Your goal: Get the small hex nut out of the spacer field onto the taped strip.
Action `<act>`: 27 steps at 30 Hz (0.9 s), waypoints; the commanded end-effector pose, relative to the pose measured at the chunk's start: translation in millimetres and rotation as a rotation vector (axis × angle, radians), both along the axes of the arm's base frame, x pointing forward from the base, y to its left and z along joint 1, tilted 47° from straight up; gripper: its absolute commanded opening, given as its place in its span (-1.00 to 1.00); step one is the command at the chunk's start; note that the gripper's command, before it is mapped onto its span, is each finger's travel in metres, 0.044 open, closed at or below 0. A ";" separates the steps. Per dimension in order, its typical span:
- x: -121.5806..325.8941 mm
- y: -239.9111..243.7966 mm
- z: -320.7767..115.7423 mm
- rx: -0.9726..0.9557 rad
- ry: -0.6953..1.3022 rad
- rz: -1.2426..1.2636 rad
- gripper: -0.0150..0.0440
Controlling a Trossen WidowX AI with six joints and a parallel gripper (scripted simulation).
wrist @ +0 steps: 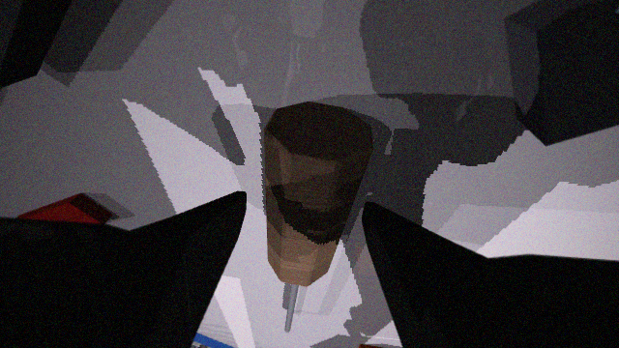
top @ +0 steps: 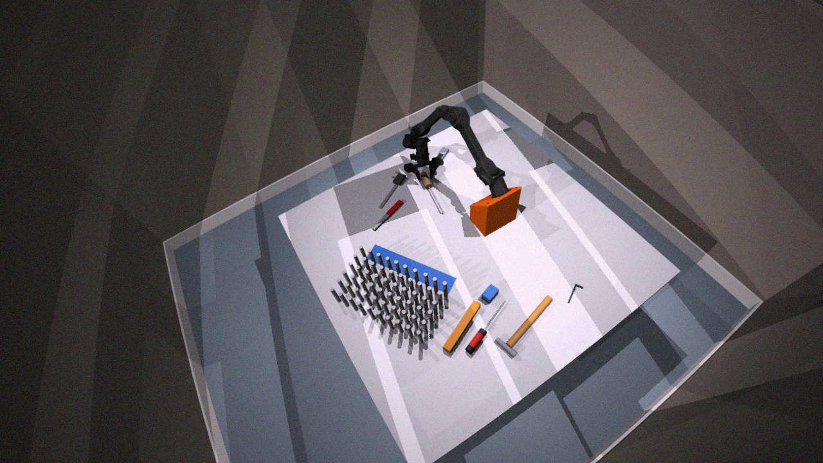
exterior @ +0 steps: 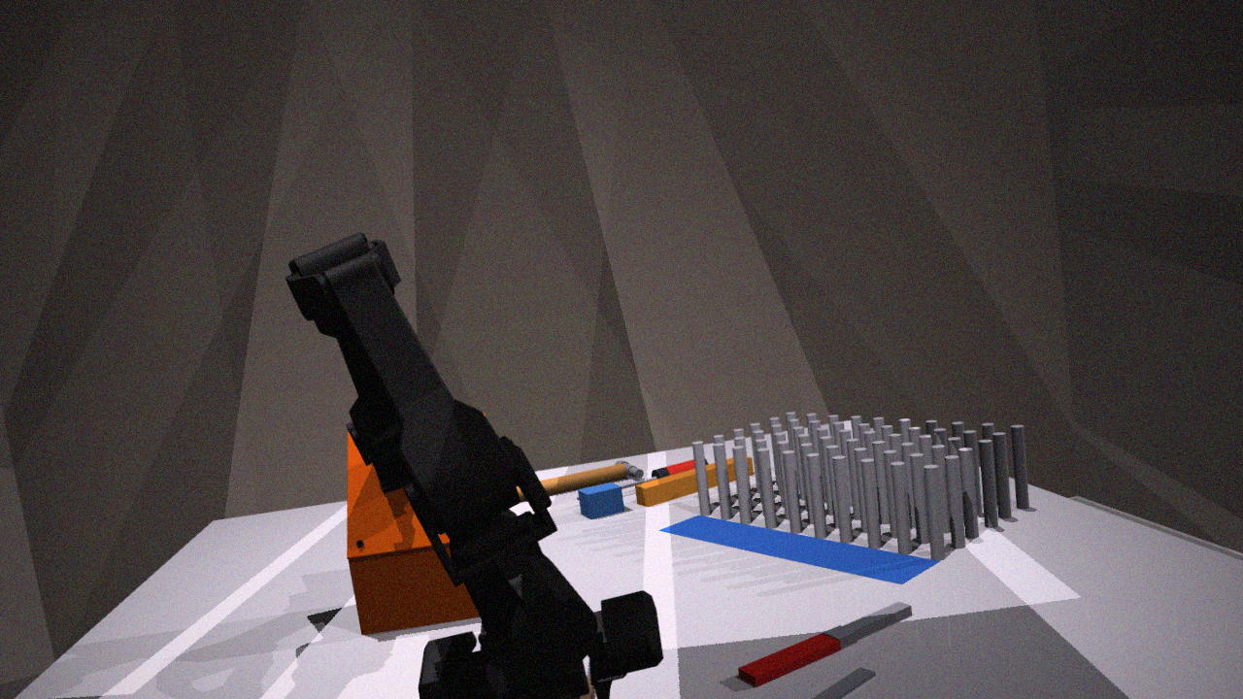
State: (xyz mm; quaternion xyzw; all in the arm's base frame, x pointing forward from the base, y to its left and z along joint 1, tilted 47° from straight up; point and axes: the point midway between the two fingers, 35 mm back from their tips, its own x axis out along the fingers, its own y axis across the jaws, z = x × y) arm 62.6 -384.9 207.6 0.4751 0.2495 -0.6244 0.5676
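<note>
The hex nut cannot be made out in any view, so its place among the standing metal spacers (top: 445, 289) (exterior: 932, 513) is unclear. The spacers stand upright in a block at lower centre of the top view, with the blue strip (top: 411, 267) (exterior: 799, 549) (wrist: 210, 341) lying along their upper edge. Right of them, in the same view, lie an orange bar (top: 461, 326) (exterior: 687, 482), a red-and-black screwdriver (top: 476, 341) (exterior: 682, 468), a blue block (top: 489, 293) (exterior: 601, 500), a hammer (top: 530, 319) (exterior: 590, 478) and, farthest right, a small bent key (top: 571, 296). Above the strip are a red-handled blade (top: 394, 208) (exterior: 789, 658) (wrist: 65, 211) and a dark-ended tool (top: 392, 189) (exterior: 847, 685). At upper centre, the hand (top: 425, 175) (exterior: 552, 682) (wrist: 306, 205) is partly spread around the brown handle of a thin-shafted tool (top: 426, 181) (wrist: 309, 174); the wrist view shows a gap on either side of the handle. The orange base (top: 494, 216) (exterior: 408, 599) sits right of centre in the top view.
</note>
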 end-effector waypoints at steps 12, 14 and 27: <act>0.5 -1.0 -3.6 0.008 0.000 0.005 -0.08; 4.8 6.8 6.8 0.008 0.000 0.005 -0.26; 27.5 109.0 100.0 0.010 -0.005 0.001 -0.49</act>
